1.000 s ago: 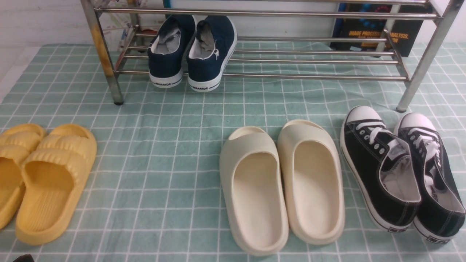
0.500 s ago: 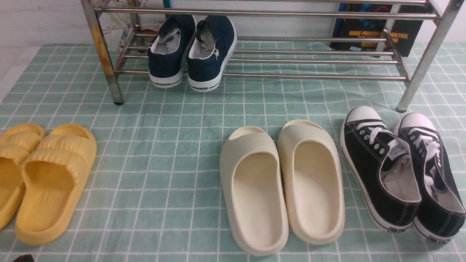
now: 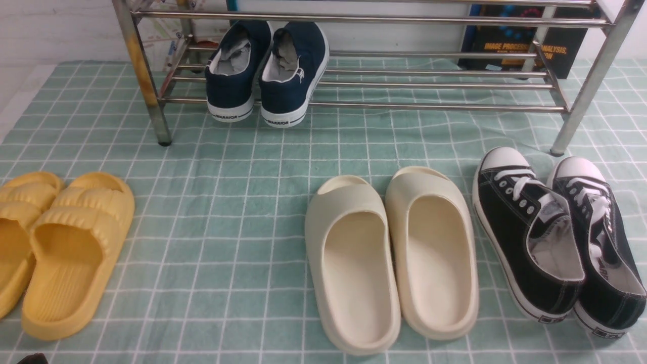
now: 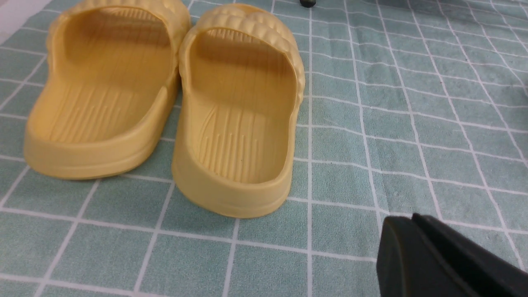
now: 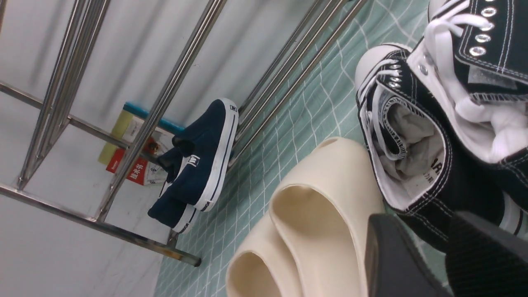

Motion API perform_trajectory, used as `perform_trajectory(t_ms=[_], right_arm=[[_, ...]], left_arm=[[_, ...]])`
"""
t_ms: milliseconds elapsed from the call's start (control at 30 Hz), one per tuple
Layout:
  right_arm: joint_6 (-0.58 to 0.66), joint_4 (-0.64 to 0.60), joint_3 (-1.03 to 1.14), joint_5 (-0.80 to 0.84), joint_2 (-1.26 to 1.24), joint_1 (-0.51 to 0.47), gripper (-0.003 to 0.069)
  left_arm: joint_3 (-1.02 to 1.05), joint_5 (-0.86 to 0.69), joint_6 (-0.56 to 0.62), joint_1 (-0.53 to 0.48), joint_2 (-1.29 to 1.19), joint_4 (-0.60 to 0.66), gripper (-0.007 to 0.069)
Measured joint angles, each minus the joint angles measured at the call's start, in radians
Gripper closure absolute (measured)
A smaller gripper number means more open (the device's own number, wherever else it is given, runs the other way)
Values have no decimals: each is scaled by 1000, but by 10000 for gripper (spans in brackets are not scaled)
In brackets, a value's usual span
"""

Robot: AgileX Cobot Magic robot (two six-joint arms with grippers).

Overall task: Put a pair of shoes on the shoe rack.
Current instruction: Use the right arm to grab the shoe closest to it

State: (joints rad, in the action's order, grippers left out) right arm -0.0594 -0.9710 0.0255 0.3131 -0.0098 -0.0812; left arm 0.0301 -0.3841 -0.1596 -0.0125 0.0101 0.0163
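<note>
The pair of black sneakers, one (image 3: 528, 237) beside the other (image 3: 599, 242), stands on the cloth at the front right with toes toward the shoe rack (image 3: 434, 107). In the right wrist view both sneakers (image 5: 416, 136) show close up. My right gripper (image 5: 425, 222) is open and empty, just behind the heel of the nearer sneaker. My left gripper (image 4: 412, 218) is shut and empty, low over the cloth near the yellow slides (image 4: 239, 115). Only a dark corner of it (image 3: 31, 359) shows in the front view.
Navy sneakers (image 3: 268, 71) sit on the rack's lower shelf at its left end. Cream slides (image 3: 389, 258) lie just left of the black sneakers. Yellow slides (image 3: 55, 247) lie at the front left. A dark book (image 3: 525, 45) leans behind the rack.
</note>
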Motion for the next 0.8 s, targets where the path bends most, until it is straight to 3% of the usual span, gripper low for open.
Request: perform_trajectory(t_ms=[233, 267, 400, 500, 633, 667, 800], right_arm=[[230, 8, -51, 1, 0, 0, 444], [307, 20, -103, 1, 0, 0, 480], [399, 70, -219, 8, 46, 0, 571], [426, 206, -378, 64, 171, 0, 659], [432, 375, -537, 180, 318, 0, 662], [432, 469, -610, 255, 397, 0, 662], [422, 646, -742, 464, 583, 18, 662]], left_arm=[[0, 0, 0, 0, 0, 0, 592], [0, 0, 0, 0, 0, 0, 588], [0, 0, 0, 0, 0, 0, 585], [0, 0, 0, 0, 0, 0, 584], [0, 0, 0, 0, 0, 0, 580], [0, 0, 0, 0, 0, 0, 578], [0, 0, 0, 0, 0, 0, 572]])
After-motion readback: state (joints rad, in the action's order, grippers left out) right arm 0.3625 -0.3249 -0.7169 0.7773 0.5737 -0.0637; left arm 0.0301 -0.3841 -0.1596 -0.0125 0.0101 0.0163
